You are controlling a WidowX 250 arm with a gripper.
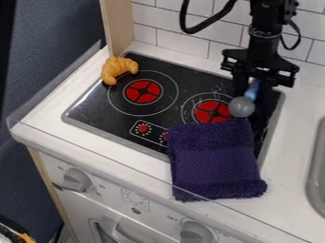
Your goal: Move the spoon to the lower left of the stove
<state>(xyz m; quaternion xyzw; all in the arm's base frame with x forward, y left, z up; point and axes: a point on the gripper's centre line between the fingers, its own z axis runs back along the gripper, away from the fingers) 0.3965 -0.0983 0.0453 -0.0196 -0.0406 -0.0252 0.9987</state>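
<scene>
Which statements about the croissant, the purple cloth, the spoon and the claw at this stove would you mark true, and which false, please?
1. The croissant is at the upper left corner of the stove. True.
2. The purple cloth lies wholly within the stove. False: it extends past the stove's front edge onto the white counter.
3. The spoon has a blue handle and a grey head. True.
4. The spoon is at the lower left of the stove. False: it is on the right side, just above the cloth.
5. The claw is over the left burner. False: it is over the stove's right part, at the spoon.
</scene>
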